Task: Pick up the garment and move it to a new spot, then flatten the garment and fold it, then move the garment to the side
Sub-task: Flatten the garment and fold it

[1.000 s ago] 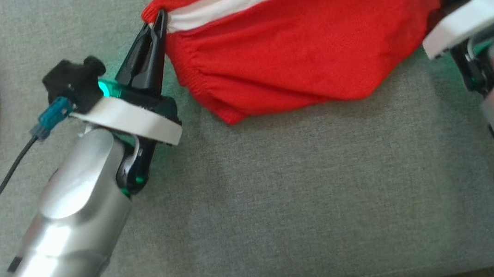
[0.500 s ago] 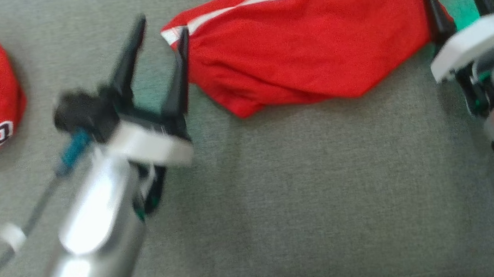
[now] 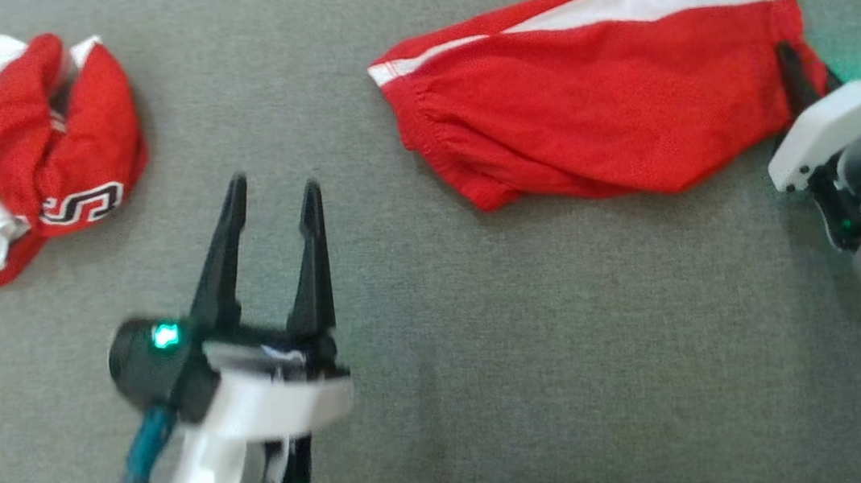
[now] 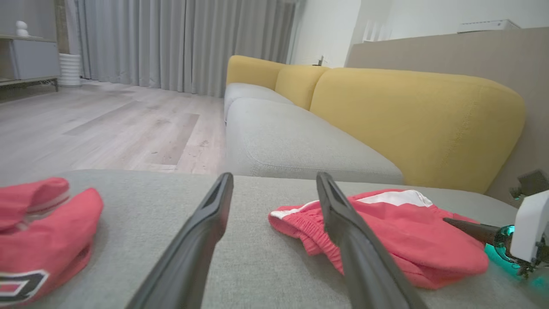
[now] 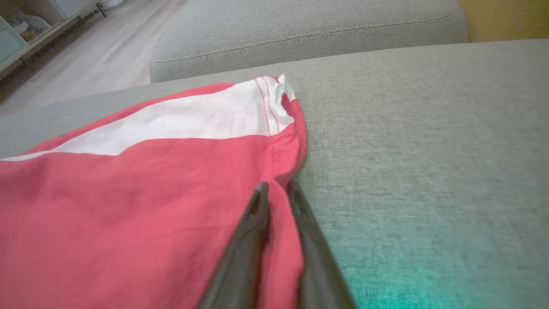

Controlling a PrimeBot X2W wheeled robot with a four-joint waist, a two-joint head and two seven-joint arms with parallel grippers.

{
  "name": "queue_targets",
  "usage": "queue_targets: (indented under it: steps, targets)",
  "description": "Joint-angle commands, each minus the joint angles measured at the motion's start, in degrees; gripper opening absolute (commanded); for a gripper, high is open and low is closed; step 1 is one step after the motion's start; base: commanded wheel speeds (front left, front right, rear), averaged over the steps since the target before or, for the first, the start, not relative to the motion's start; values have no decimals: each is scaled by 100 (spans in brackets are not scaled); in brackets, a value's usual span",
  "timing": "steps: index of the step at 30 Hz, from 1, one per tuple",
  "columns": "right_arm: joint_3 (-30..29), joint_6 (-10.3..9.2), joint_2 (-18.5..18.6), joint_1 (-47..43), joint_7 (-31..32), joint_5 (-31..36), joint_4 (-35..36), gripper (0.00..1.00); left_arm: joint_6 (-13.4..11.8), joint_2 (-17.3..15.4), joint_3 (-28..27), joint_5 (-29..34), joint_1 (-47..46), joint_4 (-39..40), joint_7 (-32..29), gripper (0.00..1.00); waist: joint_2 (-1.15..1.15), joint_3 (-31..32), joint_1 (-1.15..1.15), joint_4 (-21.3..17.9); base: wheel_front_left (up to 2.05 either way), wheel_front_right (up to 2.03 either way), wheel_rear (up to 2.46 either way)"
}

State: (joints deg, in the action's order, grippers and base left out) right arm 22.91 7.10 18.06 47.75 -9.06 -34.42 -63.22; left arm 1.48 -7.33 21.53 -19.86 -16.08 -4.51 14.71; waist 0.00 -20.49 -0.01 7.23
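- Garment [image 3: 595,117]: red shorts with a white side stripe; lying on the grey cushion [image 3: 493,364], in the upper right of the head view; spread out but not smooth, with the gathered waistband at its left end and wrinkles along the lower edge.
- Left gripper [image 3: 272,203]: fingers spread wide; nothing between them; positioned above bare cushion to the left of the garment and apart from it; in the left wrist view the waistband end shows beyond the right-hand finger.
- Right gripper [image 3: 804,69]: at the garment's right end; in the right wrist view its two fingers [image 5: 253,223] stand close together, straddling the hem below the white stripe's end, with red cloth filling the narrow gap; whether they are pressing the cloth or merely enclosing it, I cannot tell.
- Second red garment [image 3: 23,150]: crumpled heap with white trim and black-and-white lettering; on the same cushion at the far left, well apart from the shorts and from both grippers.
- Surroundings, left wrist view: yellow backrest [image 4: 407,120] behind the cushion; pale wood floor [image 4: 107,124]; grey curtains [image 4: 171,43] at the far wall.
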Motion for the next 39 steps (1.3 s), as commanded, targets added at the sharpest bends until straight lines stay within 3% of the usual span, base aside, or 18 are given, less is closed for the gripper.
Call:
queue_targets:
  steps: [1,7,14,21,27,31,37,38,39]
  targets:
    - [86,39,53,-183,-124,-132,19,0,-31,18,-304,120,240,362,29,100,0,167,1,89,0,0,0]
    - [51,39,347,-315,-312,-363,-76,0,-40,135,-476,274,755,732,29,100,0,415,1,45,0,0,0]
    - [98,39,1005,-580,-334,-468,-192,0,-1,185,-683,505,930,879,29,100,0,583,1,-248,0,0,0]
    - [217,39,1385,-425,-358,-453,112,0,109,257,-725,571,944,799,29,100,0,608,1,-472,0,0,0]
    - [565,39,1076,-91,-414,-309,803,0,176,325,-688,560,938,537,29,100,0,738,1,-483,0,0,0]
    - [1118,39,670,13,-294,-164,1601,0,191,383,-619,532,962,403,29,100,0,876,1,-361,0,0,0]
    - [2161,39,292,-242,363,-241,2457,0,176,414,-624,513,976,314,29,100,0,957,1,-173,0,0,0]
    - [2306,39,258,-317,454,-294,2556,23,176,417,-626,510,975,301,29,100,0,967,1,-150,0,0,0]
    - [2401,39,246,-388,511,-356,2632,67,179,420,-623,506,974,287,29,100,0,978,1,-127,0,0,0]
